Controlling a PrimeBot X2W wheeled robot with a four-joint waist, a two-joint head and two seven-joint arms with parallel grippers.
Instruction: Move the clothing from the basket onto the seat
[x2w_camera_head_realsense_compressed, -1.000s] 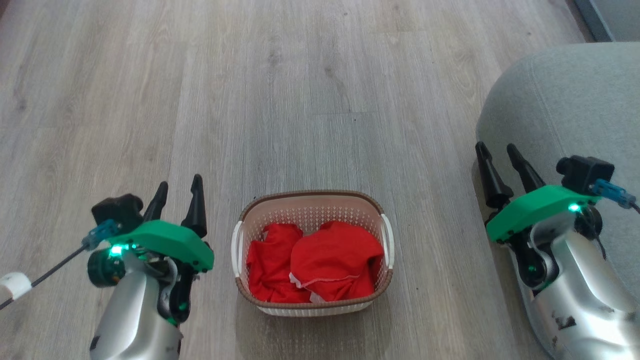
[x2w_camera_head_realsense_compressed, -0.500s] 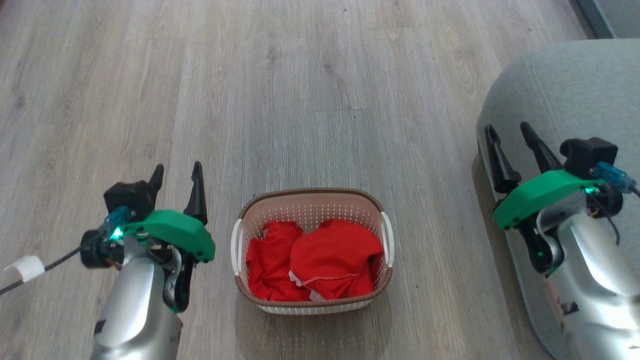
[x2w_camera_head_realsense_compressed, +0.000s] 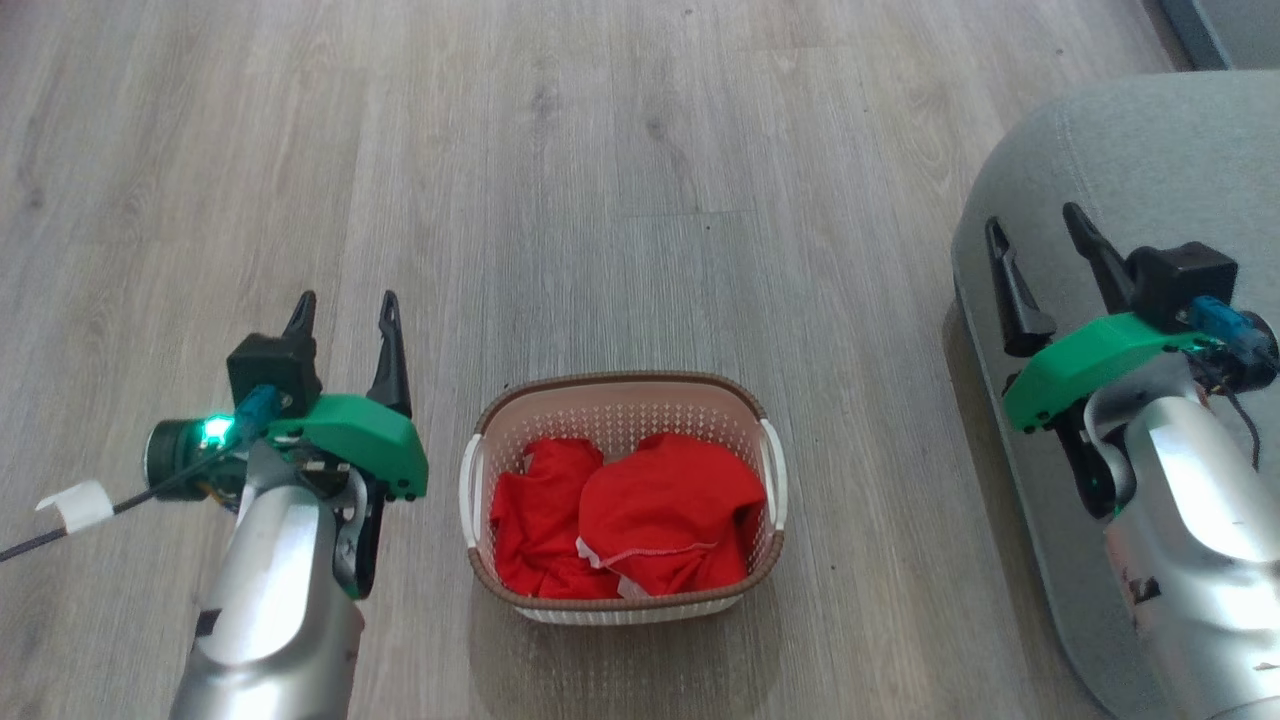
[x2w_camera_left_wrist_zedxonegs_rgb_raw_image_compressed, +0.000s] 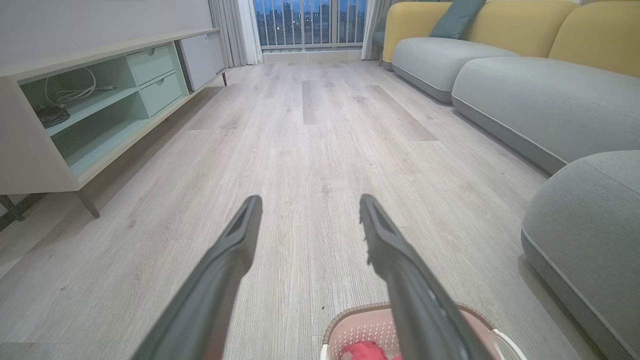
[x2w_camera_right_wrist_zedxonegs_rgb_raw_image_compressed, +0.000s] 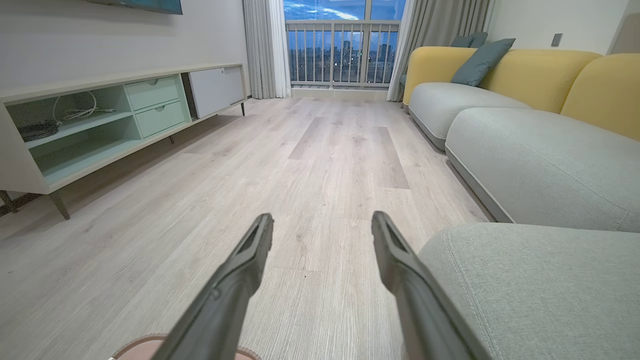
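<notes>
The cream basket (x2w_camera_head_realsense_compressed: 620, 402) with a brown rim stands on the wood floor at the lower middle of the head view. Two pieces of red clothing (x2w_camera_head_realsense_compressed: 665, 510) lie inside it; the right one shows a thin pale hem. The grey-green seat (x2w_camera_head_realsense_compressed: 1130, 150) fills the right side. My left gripper (x2w_camera_head_realsense_compressed: 345, 305) hangs open to the left of the basket, nothing between its fingers. My right gripper (x2w_camera_head_realsense_compressed: 1035, 225) is open over the seat's left edge. The left wrist view catches the basket (x2w_camera_left_wrist_zedxonegs_rgb_raw_image_compressed: 350, 327) and a bit of clothing (x2w_camera_left_wrist_zedxonegs_rgb_raw_image_compressed: 365, 350) at its bottom edge, below the open gripper (x2w_camera_left_wrist_zedxonegs_rgb_raw_image_compressed: 310, 200).
A low pale media cabinet (x2w_camera_right_wrist_zedxonegs_rgb_raw_image_compressed: 100, 115) with open shelves and drawers runs along the left wall. Grey sofa sections (x2w_camera_right_wrist_zedxonegs_rgb_raw_image_compressed: 530, 160) with yellow backs (x2w_camera_right_wrist_zedxonegs_rgb_raw_image_compressed: 550, 75) line the right side. Bare wood floor (x2w_camera_head_realsense_compressed: 600, 180) stretches ahead toward a balcony window (x2w_camera_right_wrist_zedxonegs_rgb_raw_image_compressed: 345, 50).
Both grippers have risen and moved forward in the head view, still open. The basket and clothing have not moved.
</notes>
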